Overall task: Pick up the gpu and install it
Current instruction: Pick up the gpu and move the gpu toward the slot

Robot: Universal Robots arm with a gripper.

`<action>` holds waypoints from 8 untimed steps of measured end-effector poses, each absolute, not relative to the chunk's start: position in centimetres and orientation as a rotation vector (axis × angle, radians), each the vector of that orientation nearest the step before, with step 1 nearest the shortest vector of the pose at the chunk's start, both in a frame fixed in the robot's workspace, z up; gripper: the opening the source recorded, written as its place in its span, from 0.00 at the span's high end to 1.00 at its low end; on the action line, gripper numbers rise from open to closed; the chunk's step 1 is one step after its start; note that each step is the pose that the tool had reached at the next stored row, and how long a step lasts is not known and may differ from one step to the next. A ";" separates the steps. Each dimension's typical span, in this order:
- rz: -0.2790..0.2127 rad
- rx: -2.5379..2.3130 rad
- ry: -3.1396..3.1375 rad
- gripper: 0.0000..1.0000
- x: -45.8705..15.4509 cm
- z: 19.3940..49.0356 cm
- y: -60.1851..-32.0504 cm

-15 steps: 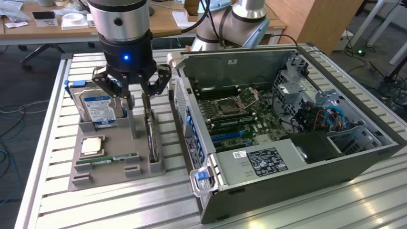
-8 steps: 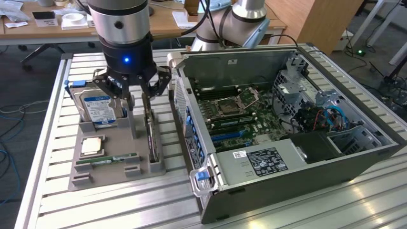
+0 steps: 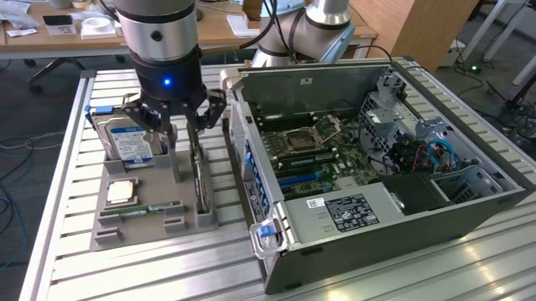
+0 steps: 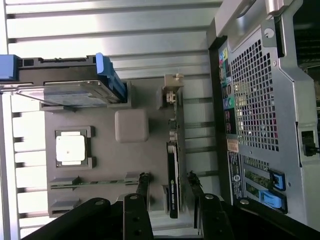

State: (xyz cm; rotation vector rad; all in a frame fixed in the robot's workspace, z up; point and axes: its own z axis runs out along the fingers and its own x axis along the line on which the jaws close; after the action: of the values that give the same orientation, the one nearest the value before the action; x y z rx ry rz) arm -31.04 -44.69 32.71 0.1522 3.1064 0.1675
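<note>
Wooden desk (image 3: 216, 30) behind; grey floor (image 3: 42, 106); loose cables (image 3: 17, 147).

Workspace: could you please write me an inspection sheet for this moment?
Surface: slatted metal table, grey tray on it.
Job's things: gpu upright on edge in tray; open PC case beside tray.
Clutter: hard drive, chip, memory stick in tray.
Grippers: hand open, fingers either side of gpu, gaps visible.
Cables: blue cables inside case; loose cables on floor.
Surroundings: desk with papers behind.
</note>
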 end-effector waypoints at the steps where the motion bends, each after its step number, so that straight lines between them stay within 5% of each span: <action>1: 0.167 0.152 3.106 0.57 -31.0 32.7 -44.8; 8: 0.166 0.152 3.106 0.57 -31.0 32.0 -45.2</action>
State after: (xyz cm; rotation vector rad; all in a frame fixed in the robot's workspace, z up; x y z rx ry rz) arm -31.04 -45.19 31.98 0.1525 3.1064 0.1664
